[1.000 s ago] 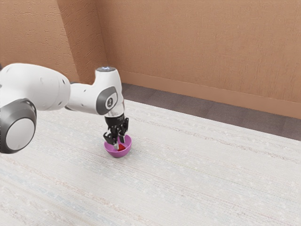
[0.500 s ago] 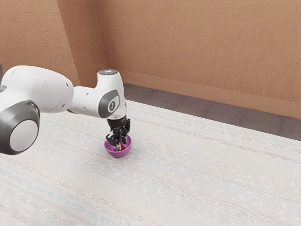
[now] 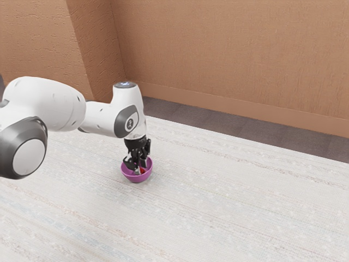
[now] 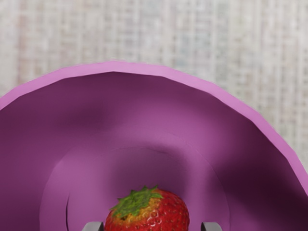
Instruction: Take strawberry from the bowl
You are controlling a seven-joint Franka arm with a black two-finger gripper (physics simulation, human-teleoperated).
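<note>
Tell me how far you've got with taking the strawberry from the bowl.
Done: my gripper is down inside the bowl, its fingers on either side of the strawberry. In hand: the grasp, seemingly; a gap beside the berry shows it isn't gripped. Left: closing on it, then lifting it out, since it's in the bowl.

Exterior view slants down — wrist view, closer, shares the bowl (image 3: 136, 178).

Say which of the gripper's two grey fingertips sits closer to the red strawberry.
The fingertip nearest its green leafy cap; the other fingertip stands across a wider gap from the strawberry.
</note>
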